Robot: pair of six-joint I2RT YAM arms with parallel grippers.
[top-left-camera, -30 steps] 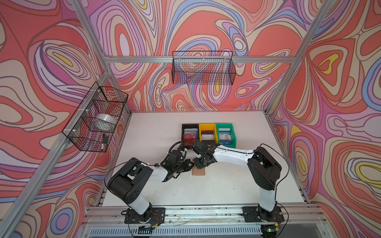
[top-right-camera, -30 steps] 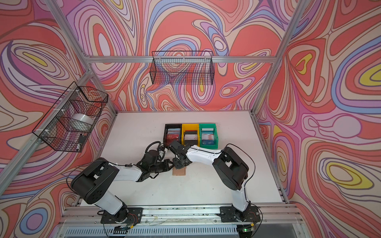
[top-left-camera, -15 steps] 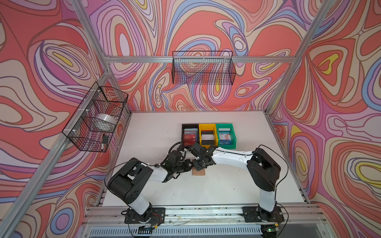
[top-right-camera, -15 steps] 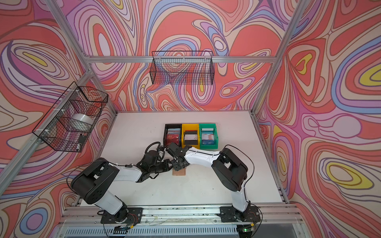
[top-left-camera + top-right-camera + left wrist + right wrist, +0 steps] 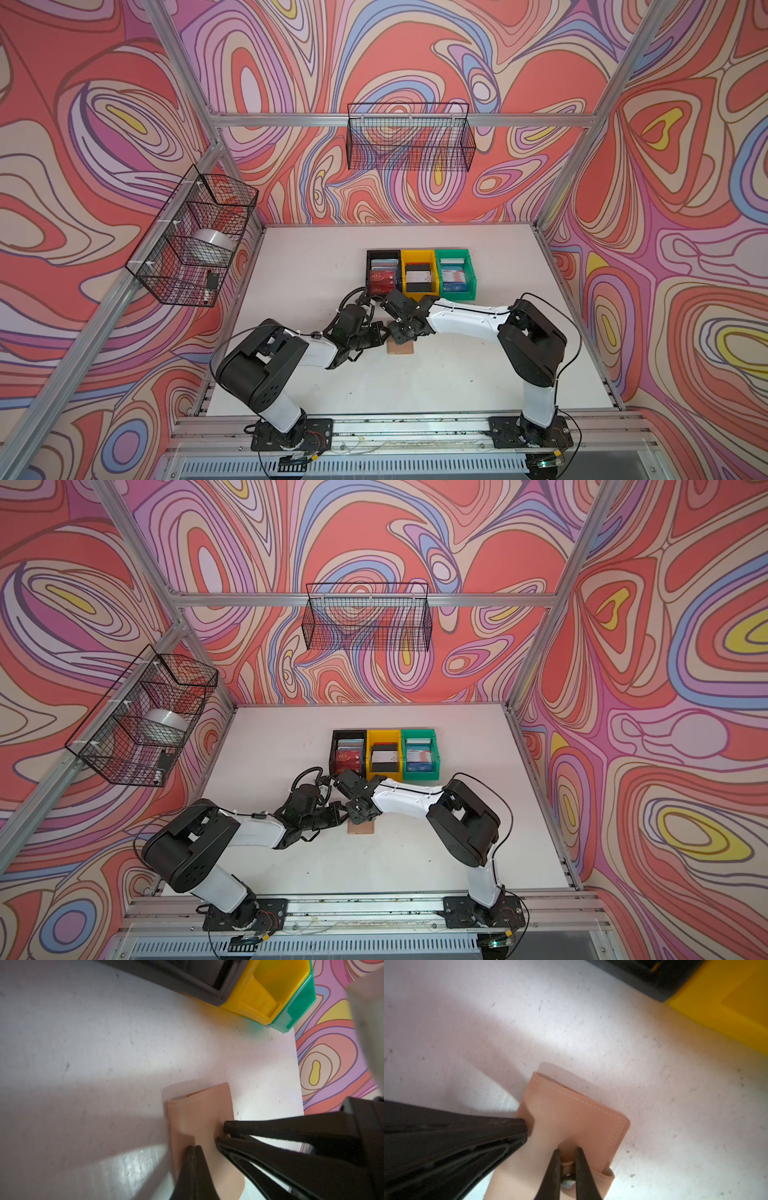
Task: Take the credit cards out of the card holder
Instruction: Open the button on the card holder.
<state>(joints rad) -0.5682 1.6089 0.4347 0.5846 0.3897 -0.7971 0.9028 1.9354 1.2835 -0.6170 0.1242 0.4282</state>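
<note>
Bright, even top views; wrist views shadowed, blurred up close

Two arms of like build. The left arm (image 5: 318, 351) and the right arm (image 5: 465, 320) have glossy white, tapered link shells set between blocky matt-black joint housings. Small dark fasteners dot the white shells. Each arm is mounted on a black base plate (image 5: 322, 430) with red and yellow wires. Thin black cables (image 5: 577, 332) run alongside, and a ribbed black hose (image 5: 351, 294) serves the left wrist. The left gripper (image 5: 193, 1149) and the right gripper (image 5: 568, 1151) have slim black fingers tapering to narrow tips.
</note>
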